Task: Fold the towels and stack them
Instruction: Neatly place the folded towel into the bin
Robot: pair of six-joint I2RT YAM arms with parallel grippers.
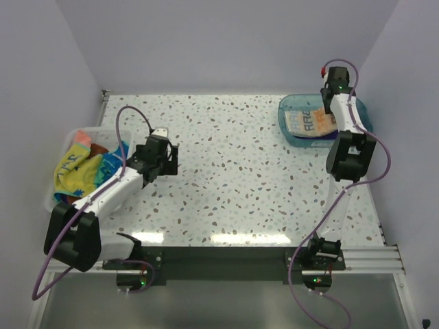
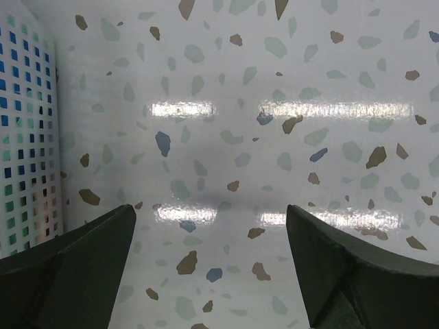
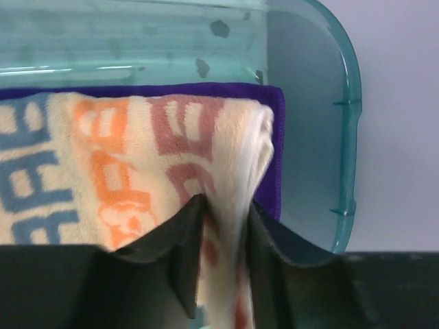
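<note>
A clear teal tray (image 1: pixel 288 118) sits at 1 o'clock on the table (image 1: pixel 240 171). In it lies a folded purple towel (image 3: pixel 273 137), and a folded white towel (image 3: pixel 137 157) lies on top, so the purple shows only as a thin border along the far, near and right edges.

A white perforated basket (image 1: pixel 49 195) stands at 9 o'clock. It holds a crumpled yellow towel (image 1: pixel 82 171) with blue-green patches, and a pink-orange bit pokes up at its far end.

The white towel is cream terry with big block letters in blue, orange and dull red. From above they start "RA", and the arm covers the rest. The yellow towel has some blue marks that are too small to read.

The right gripper (image 3: pixel 223 205) is over the tray's right end, jaws close together with a raised ridge of the white towel's folded edge pinched between them.

The left gripper (image 2: pixel 209 226) hovers over bare table just right of the basket, jaws wide apart and holding nothing.
</note>
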